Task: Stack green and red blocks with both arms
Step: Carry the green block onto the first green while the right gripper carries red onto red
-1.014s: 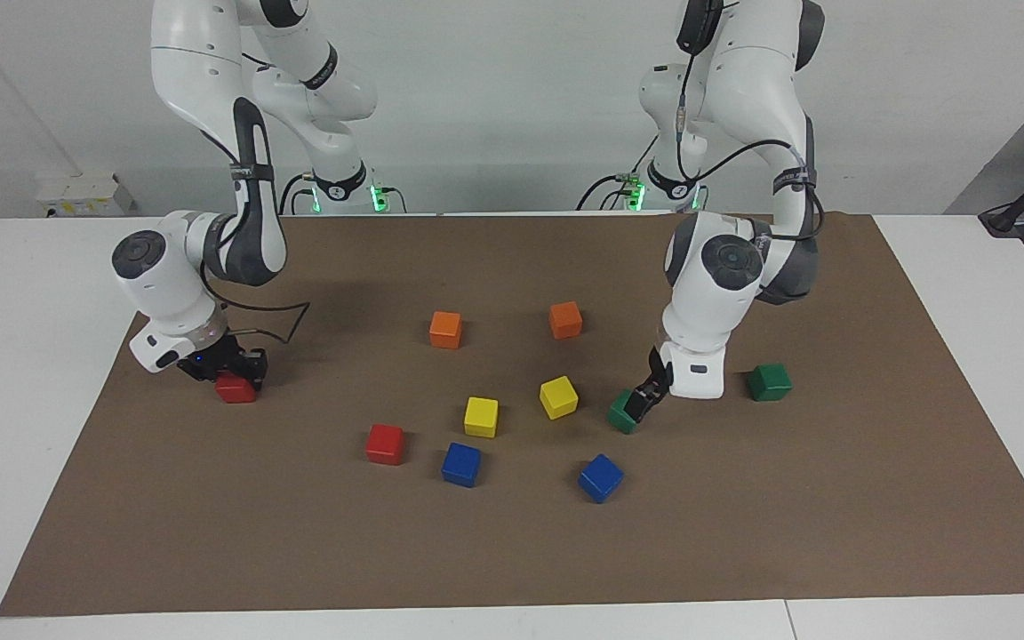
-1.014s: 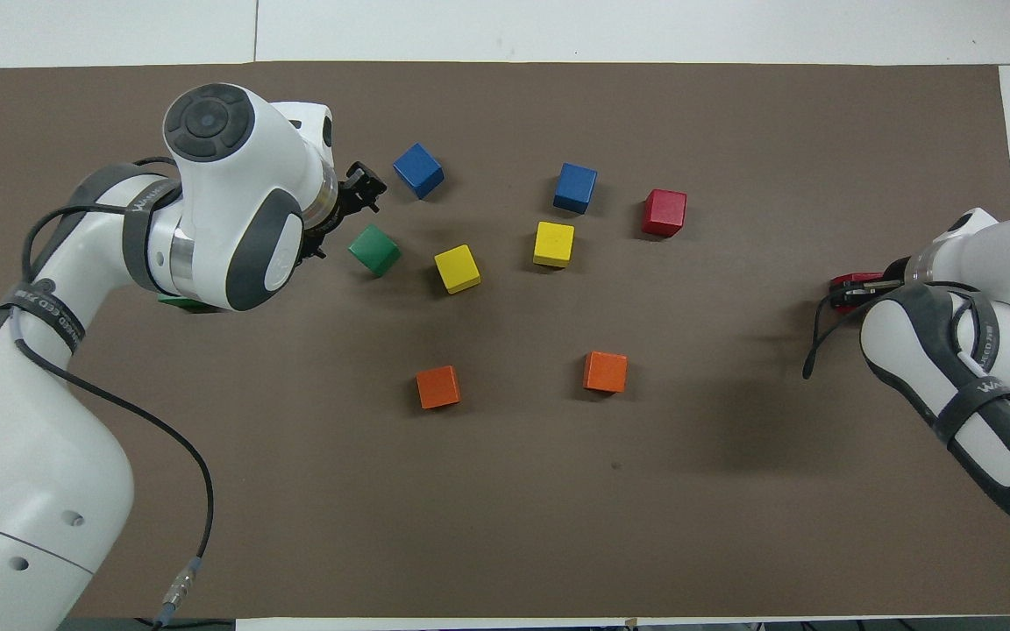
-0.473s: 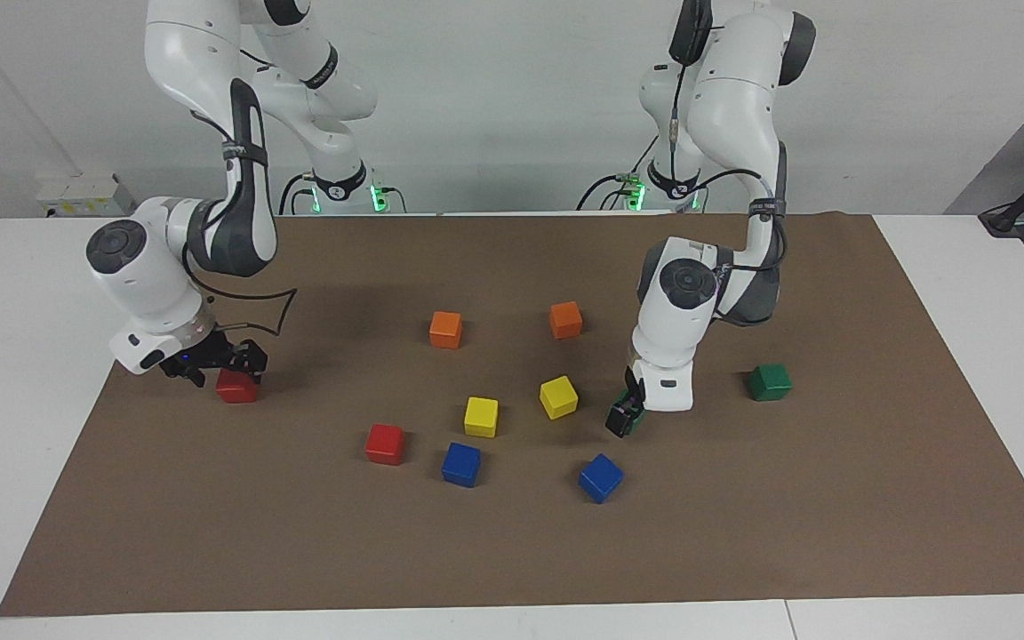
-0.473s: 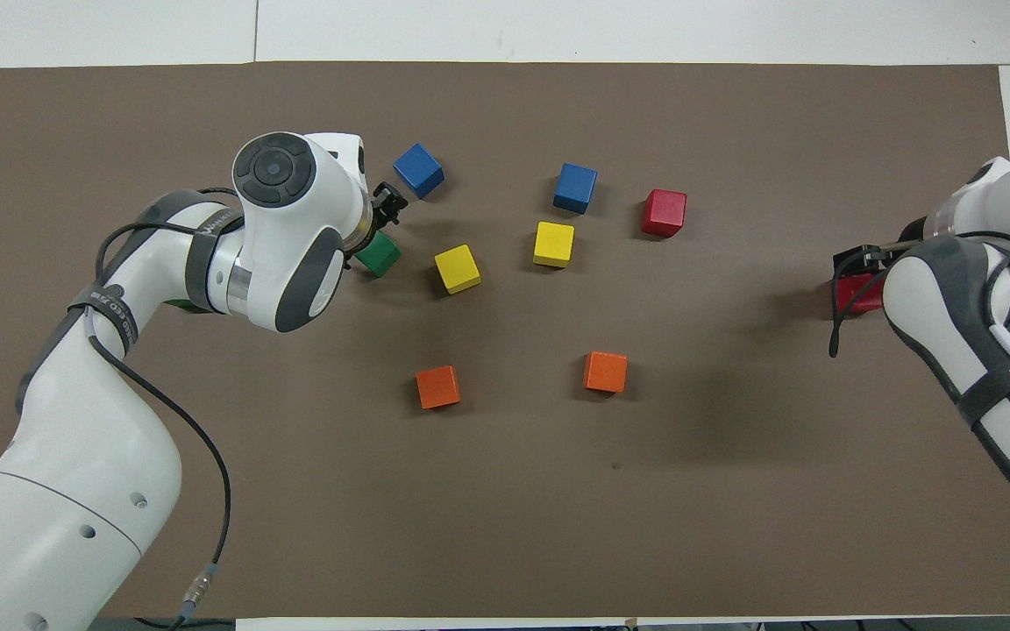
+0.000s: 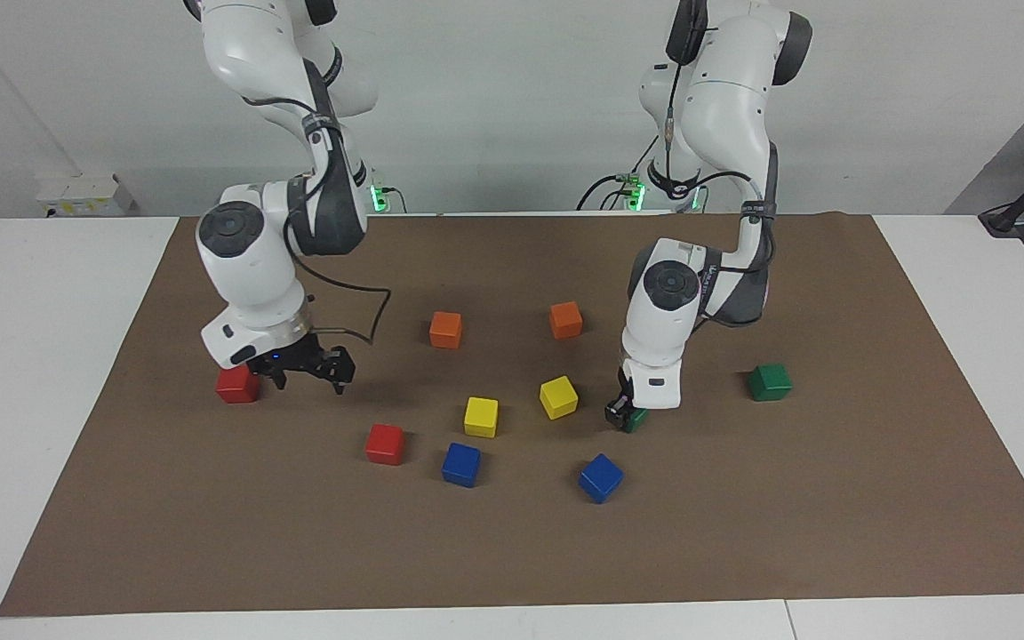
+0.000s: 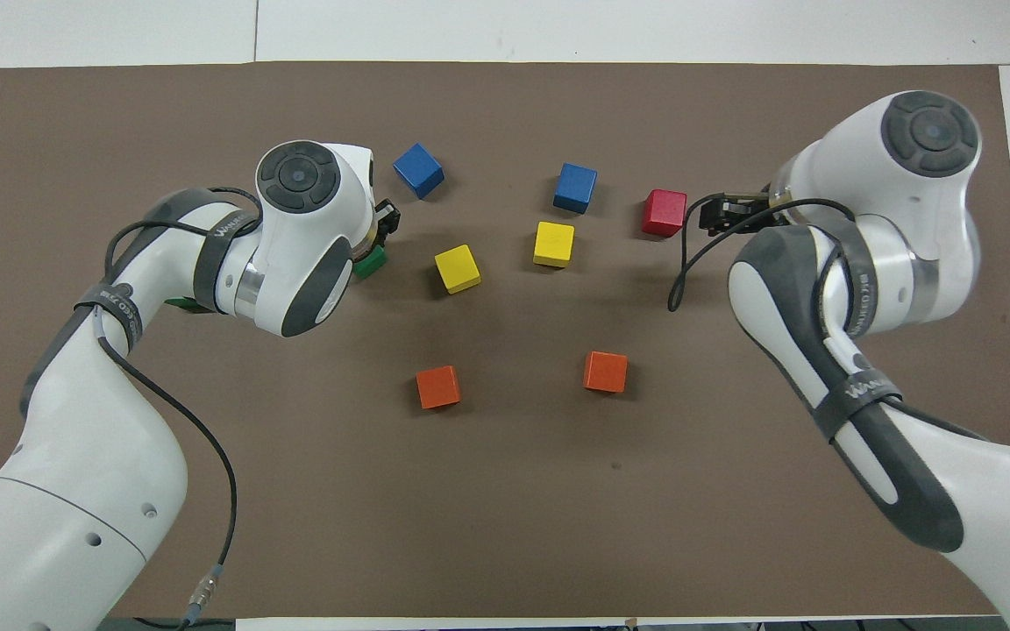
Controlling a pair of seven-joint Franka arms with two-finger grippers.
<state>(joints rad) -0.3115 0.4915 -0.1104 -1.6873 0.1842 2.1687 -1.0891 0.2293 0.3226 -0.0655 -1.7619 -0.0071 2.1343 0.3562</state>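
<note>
One green block (image 5: 637, 419) lies on the brown mat (image 5: 832, 498) beside a yellow cube. My left gripper (image 5: 626, 413) is down at mat level right on it, and covers most of it. In the overhead view the left gripper (image 6: 380, 235) hides most of this block (image 6: 371, 262). The second green block (image 5: 770, 381) lies toward the left arm's end, apart. My right gripper (image 5: 309, 377) is open and empty, high over the mat between the two red blocks. One red block (image 5: 236, 384) lies toward the right arm's end, the other red block (image 5: 385, 444) farther out.
Two orange cubes (image 5: 445, 329) (image 5: 565, 319) lie nearer the robots. Two yellow cubes (image 5: 481, 416) (image 5: 558, 396) sit mid-mat. Two blue cubes (image 5: 461, 463) (image 5: 601, 477) lie farthest out. A black cable (image 5: 361, 311) loops from the right wrist.
My right gripper left the red block at its end of the mat and swung toward the middle. My left gripper came down over the green block.
</note>
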